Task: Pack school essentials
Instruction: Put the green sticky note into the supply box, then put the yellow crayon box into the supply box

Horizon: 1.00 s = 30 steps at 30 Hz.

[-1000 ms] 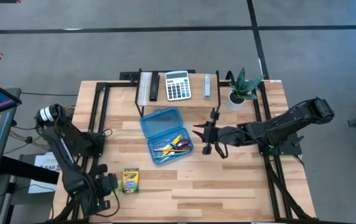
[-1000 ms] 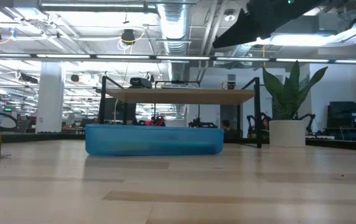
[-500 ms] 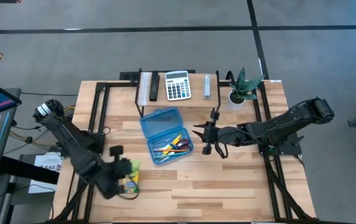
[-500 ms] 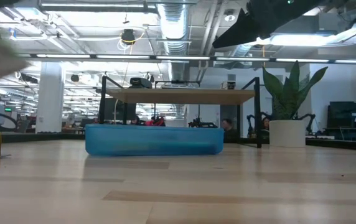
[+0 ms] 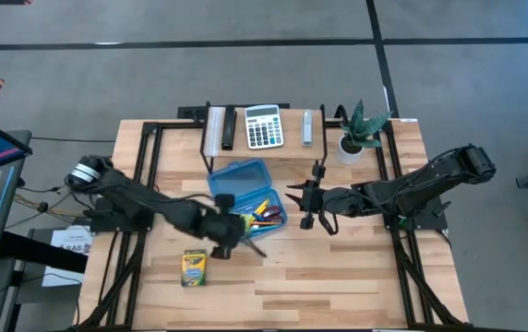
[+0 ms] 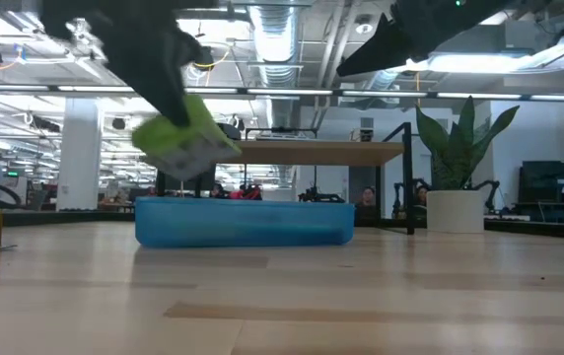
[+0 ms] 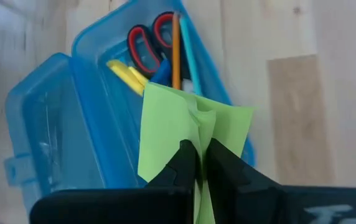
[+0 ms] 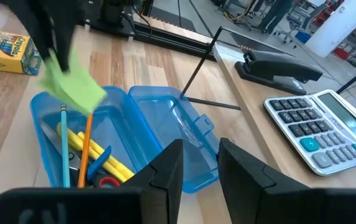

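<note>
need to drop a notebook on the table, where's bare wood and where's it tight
Bare wood runs along the near edge, from the crayon box rightwards, and behind the right gripper towards the potted plant. It is tight mid-table: the left gripper carries the sticky-note pad at the open blue case, the right gripper beside it.

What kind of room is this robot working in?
It looks like a big robotics lab or workshop. Bare pipes and ducts run under the ceiling, more benches and machines stand behind the wooden table, and a person sits far back.
</note>
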Each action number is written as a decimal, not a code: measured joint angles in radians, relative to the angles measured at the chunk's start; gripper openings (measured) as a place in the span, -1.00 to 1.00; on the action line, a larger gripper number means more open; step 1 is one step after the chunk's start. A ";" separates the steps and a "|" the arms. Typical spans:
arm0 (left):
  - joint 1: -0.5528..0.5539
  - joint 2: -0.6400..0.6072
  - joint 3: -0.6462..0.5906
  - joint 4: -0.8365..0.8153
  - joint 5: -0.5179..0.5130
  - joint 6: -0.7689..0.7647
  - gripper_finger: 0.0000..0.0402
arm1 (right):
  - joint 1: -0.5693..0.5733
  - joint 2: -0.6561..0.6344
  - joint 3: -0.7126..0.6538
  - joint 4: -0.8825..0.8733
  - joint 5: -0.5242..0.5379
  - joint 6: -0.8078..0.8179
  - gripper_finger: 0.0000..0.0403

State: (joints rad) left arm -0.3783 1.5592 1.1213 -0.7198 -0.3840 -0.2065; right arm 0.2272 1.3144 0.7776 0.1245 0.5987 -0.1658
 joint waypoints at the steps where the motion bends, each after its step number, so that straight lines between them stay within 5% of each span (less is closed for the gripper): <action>1: 0.024 0.021 0.000 0.020 0.014 0.026 -0.98 | 0.000 0.000 0.000 -0.001 0.000 0.000 -0.41; 8: 0.134 0.148 0.000 0.099 0.133 0.099 -0.95 | 0.000 0.000 0.000 -0.016 0.000 -0.001 -0.41; 12: 0.141 0.181 0.000 0.145 0.191 0.142 -0.75 | -0.001 0.000 0.000 -0.019 0.001 -0.002 -0.41; 22: 0.122 0.167 0.074 0.059 0.136 0.139 -0.05 | -0.001 0.000 0.000 -0.019 0.002 -0.001 -0.41; 30: 0.123 0.181 0.080 0.072 0.108 0.121 -0.04 | -0.001 0.000 0.000 -0.019 0.002 0.000 -0.41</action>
State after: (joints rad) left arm -0.2550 1.7398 1.2009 -0.6475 -0.2757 -0.0851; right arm 0.2264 1.3140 0.7780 0.1050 0.6003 -0.1661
